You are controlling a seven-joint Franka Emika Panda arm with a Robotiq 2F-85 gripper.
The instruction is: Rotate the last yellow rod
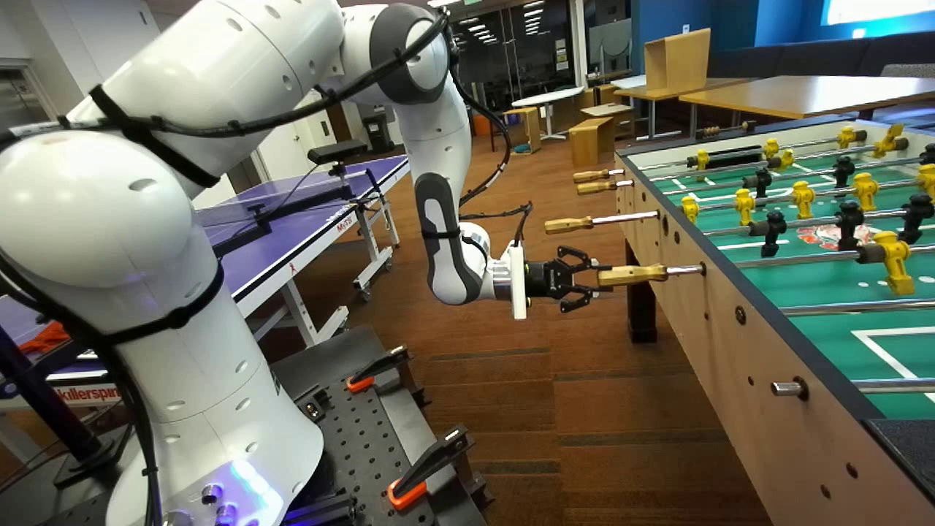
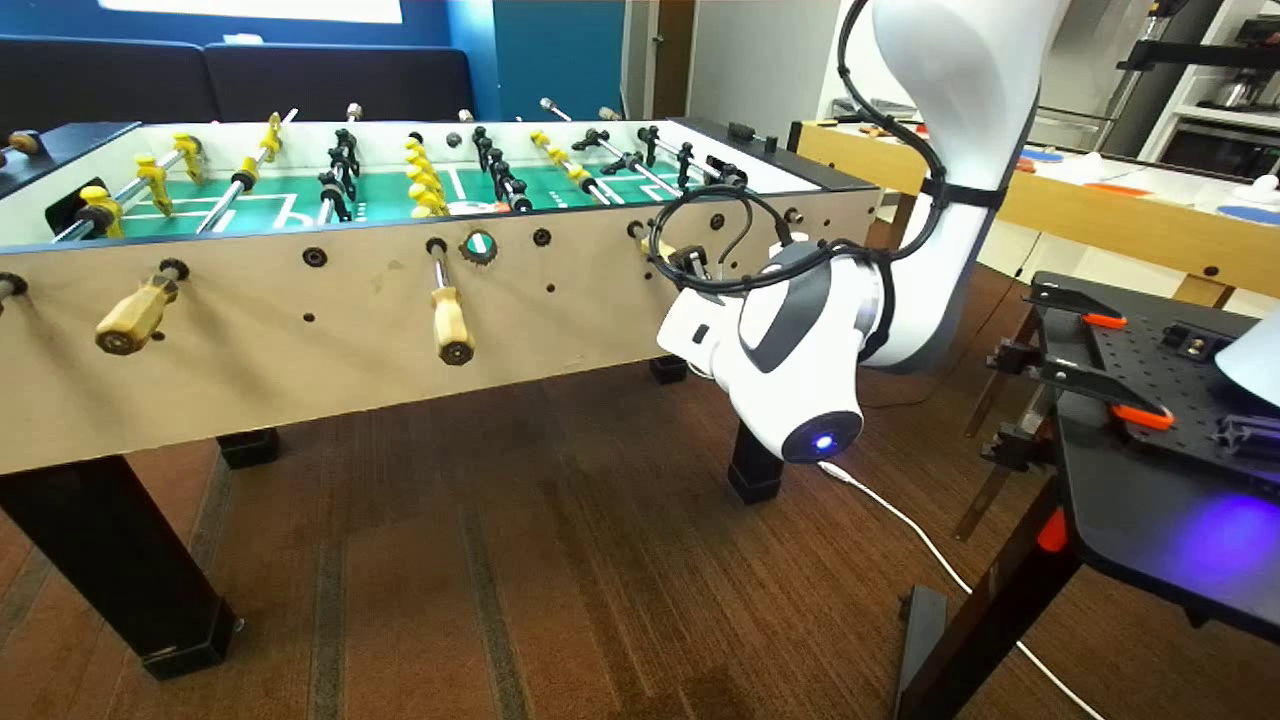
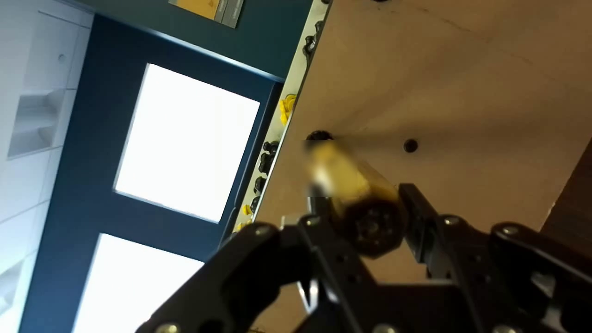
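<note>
The last yellow rod (image 1: 632, 275) is a thin metal rod with a tan wooden handle and dark collar, sticking out of the foosball table's side. My gripper (image 1: 605, 278) reaches level to the handle's free end, with one finger on each side. In the wrist view the handle's dark end cap (image 3: 372, 226) sits between the fingers (image 3: 363, 200), which appear to press against it. The far part of the handle is blurred there. In an exterior view the arm's wrist hides much of the gripper and handle (image 2: 660, 246). A yellow figure (image 1: 895, 263) appears in line with this rod.
Other tan-handled rods (image 1: 568, 225) (image 2: 452, 325) stick out of the foosball table's side wall (image 2: 560, 300). A bare rod end (image 1: 787, 389) juts out nearer that camera. A purple ping-pong table (image 1: 292, 212) stands beyond the arm. The black base table (image 1: 365, 424) carries orange-tipped clamps.
</note>
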